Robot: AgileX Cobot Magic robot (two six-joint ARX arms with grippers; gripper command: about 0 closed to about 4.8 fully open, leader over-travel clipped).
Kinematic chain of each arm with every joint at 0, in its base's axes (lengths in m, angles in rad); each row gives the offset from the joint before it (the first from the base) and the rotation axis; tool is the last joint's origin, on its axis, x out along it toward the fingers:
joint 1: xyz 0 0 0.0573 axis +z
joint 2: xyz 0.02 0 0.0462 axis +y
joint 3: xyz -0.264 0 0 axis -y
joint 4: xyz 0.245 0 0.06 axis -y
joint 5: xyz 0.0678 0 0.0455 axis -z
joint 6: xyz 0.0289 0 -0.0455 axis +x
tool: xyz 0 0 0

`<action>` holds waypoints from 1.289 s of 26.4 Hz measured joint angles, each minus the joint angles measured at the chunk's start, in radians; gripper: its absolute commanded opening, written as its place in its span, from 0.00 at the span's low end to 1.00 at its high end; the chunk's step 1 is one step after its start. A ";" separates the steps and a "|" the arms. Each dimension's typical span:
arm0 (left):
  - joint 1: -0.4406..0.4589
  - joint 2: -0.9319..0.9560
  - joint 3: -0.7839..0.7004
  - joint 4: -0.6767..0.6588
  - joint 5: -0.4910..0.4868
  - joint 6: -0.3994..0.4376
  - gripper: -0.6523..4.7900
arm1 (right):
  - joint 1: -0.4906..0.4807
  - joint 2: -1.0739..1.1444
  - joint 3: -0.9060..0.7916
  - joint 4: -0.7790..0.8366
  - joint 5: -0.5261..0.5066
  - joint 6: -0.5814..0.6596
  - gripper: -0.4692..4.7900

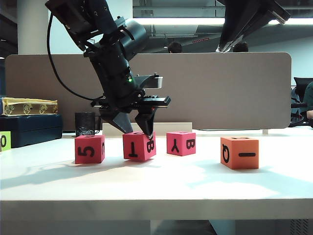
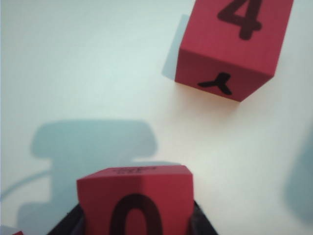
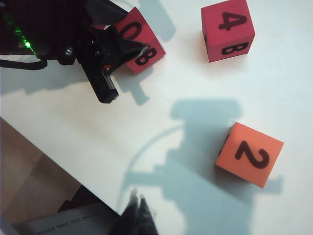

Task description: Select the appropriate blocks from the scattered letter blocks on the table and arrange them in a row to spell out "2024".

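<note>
Blocks [image 1: 139, 146], matte foam cubes, left fingers [image 1: 145, 120] straddling one, right fingers [image 3: 138, 213] shut

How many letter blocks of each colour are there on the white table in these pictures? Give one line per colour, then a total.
Pink-red blocks: 3
Orange blocks: 1
Lime-green blocks: 1, cut off at the left edge of the exterior view
Total: 5

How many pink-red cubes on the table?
3, in a row: leftmost pink-red foam cube, middle cube between the left pincer fingers, third cube right of it. None seems hidden.
</note>
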 measured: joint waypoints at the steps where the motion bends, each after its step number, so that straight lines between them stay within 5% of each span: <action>1: 0.000 0.000 0.000 0.000 -0.004 0.000 0.51 | 0.000 0.000 0.000 0.000 0.000 0.000 0.08; 34: 0.025 0.000 0.000 -0.037 -0.111 -0.311 0.51 | 0.000 0.000 0.000 0.000 0.000 0.000 0.08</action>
